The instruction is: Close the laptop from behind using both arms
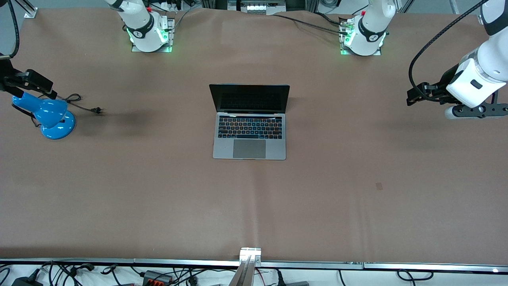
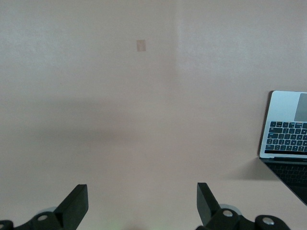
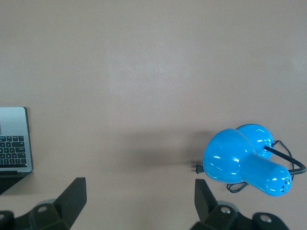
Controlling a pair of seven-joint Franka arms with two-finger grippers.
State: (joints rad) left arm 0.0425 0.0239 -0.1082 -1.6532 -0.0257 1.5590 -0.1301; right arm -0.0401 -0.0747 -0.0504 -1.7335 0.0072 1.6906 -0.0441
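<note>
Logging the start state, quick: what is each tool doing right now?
Left tool: open, holding nothing, over bare table.
Right tool: open, holding nothing, over bare table beside the blue lamp.

My arms (image 1: 478,79): glossy white shells, black rings at joints. Bases (image 1: 363,39) round, white, black band with white mark, green glow at foot, on metal plates. Thick black cable (image 1: 432,43) loops along left arm. Left gripper (image 1: 412,97) black; black bar with screws at wrist. Fingers (image 2: 76,203) black, wedge-shaped, matte.
</note>
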